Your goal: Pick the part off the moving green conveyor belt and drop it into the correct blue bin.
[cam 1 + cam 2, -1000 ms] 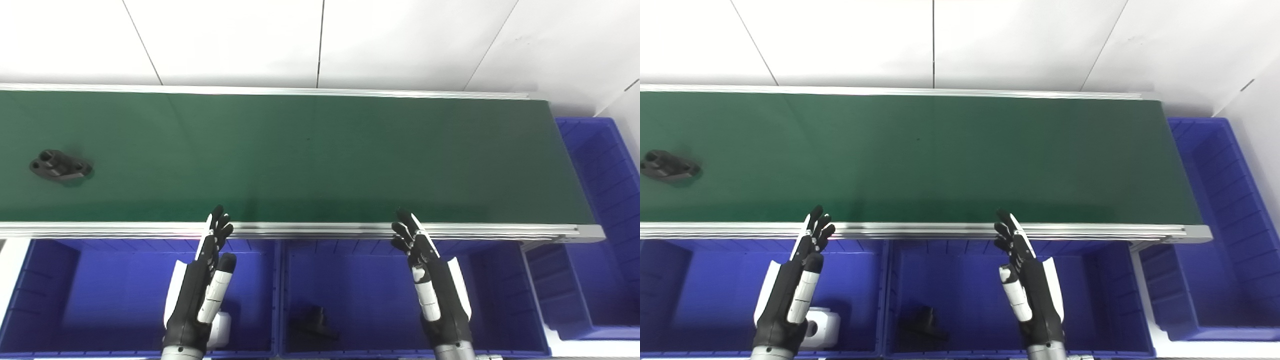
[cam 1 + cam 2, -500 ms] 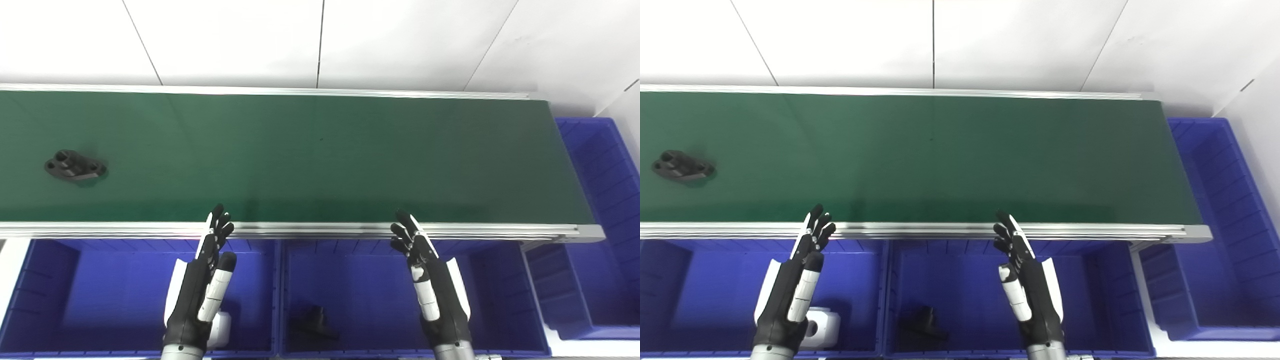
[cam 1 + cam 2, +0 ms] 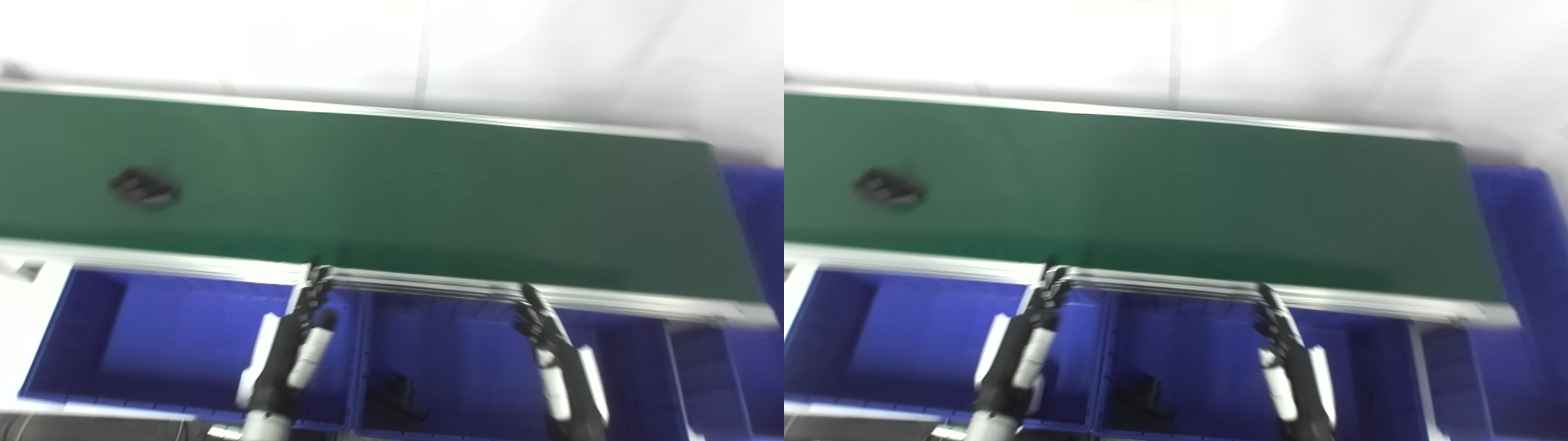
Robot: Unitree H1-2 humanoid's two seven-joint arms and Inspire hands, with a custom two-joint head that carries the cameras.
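White wall panels were seen behind the long green conveyor belt (image 3: 392,190). On its left part the small black part (image 3: 144,187) was carried. Both the left hand (image 3: 288,358) and right hand (image 3: 560,373) were held empty, fingers extended, over the blue bins (image 3: 153,343).

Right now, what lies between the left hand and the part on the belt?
Only bare green belt and its metal rail lie between the left hand and the part, in both views.

Probably a factory: conveyor belt (image 3: 392,184), blue bins (image 3: 171,343).
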